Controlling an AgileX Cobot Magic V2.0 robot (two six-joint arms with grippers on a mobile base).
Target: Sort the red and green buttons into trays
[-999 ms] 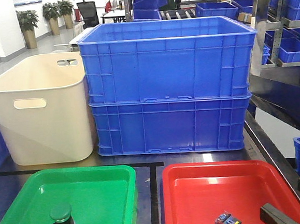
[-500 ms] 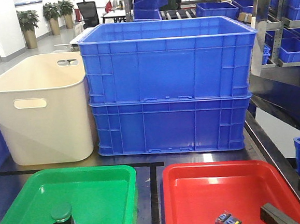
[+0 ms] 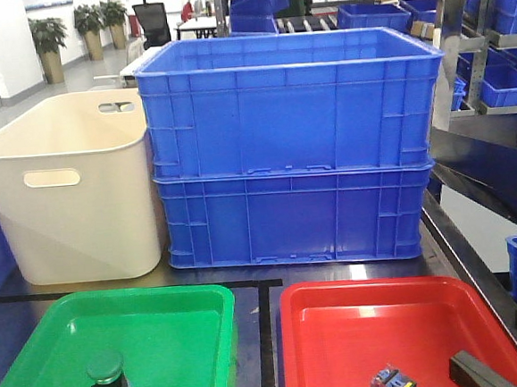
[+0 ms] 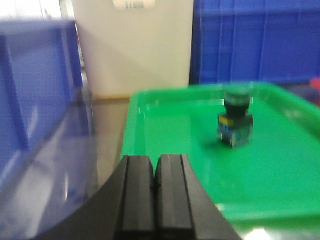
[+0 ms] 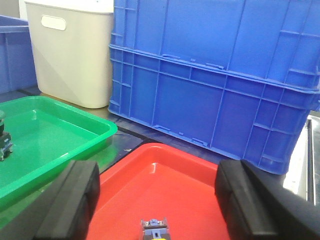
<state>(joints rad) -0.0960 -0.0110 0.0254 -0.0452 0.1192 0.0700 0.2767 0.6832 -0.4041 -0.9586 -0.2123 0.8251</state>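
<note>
Left wrist view: closed left jaws; ahead, the green-capped dark button (image 4: pixel 235 122) stands in the glossy green tray (image 4: pixel 150 125). Right jaws gape; between them, the dark reddish-yellow button (image 5: pixel 155 229) lies in the glossy red tray (image 5: pixel 175 185).

Dark glossy surface (image 3: pixel 256 337) carries the green tray (image 3: pixel 37 341) with the red tray (image 3: pixel 292 334) just beside it. Behind the green tray: cream tub (image 3: pixel 70 190). Beside the tub: stacked blue crates (image 3: pixel 291 146).
</note>
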